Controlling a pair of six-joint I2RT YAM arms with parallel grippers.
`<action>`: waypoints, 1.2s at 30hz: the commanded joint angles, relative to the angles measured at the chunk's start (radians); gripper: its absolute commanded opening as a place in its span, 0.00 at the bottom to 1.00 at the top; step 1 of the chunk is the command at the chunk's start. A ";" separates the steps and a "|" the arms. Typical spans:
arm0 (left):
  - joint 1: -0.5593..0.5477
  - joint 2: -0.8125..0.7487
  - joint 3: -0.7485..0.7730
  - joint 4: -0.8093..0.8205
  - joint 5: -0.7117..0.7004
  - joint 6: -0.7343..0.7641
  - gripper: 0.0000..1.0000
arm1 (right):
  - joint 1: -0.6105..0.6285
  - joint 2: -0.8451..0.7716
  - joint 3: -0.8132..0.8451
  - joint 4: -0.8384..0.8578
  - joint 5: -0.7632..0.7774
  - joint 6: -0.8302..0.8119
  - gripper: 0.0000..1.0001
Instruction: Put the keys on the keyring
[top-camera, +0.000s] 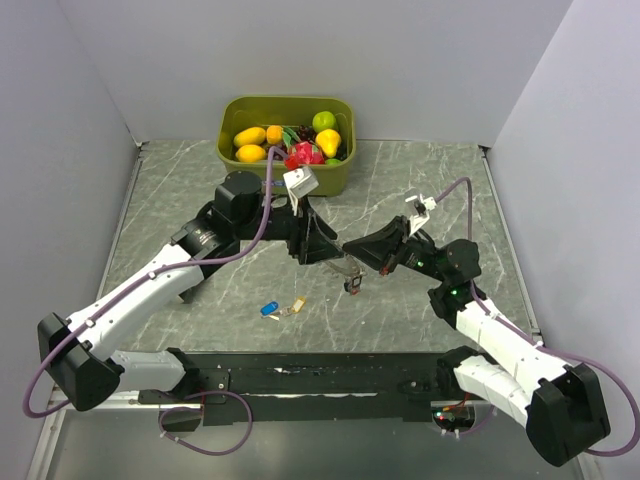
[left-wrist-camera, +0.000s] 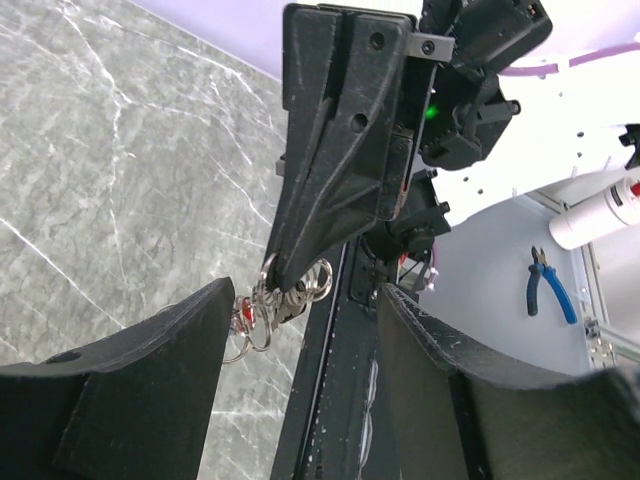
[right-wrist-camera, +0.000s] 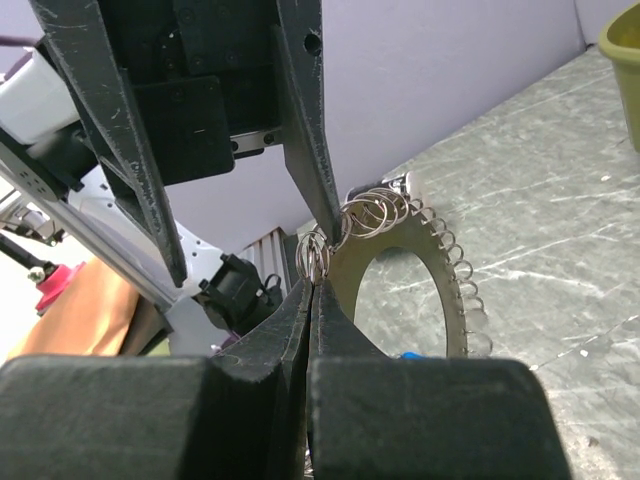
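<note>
Keyring (right-wrist-camera: 372, 212): hung above the table (top-camera: 180, 200), pinched in the pressed-together right gripper (right-wrist-camera: 312, 285), with the spread left gripper (left-wrist-camera: 305, 300) seemingly brushing it; best held firm while fetching the keys (top-camera: 283, 308) lying below.

keyring (right-wrist-camera: 372, 212): shiny metal | table (top-camera: 180, 190): smooth marble-look | bin (top-camera: 335, 178): smooth plastic
</note>
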 joint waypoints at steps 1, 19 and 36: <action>-0.004 -0.017 0.000 0.020 -0.027 -0.030 0.65 | 0.004 -0.044 0.009 0.113 0.053 0.018 0.00; 0.002 -0.119 -0.018 0.029 -0.088 -0.044 0.60 | 0.002 -0.024 0.009 0.132 0.072 0.041 0.00; 0.033 -0.039 0.020 -0.086 -0.127 -0.001 0.45 | 0.002 -0.021 0.017 0.106 0.052 0.018 0.00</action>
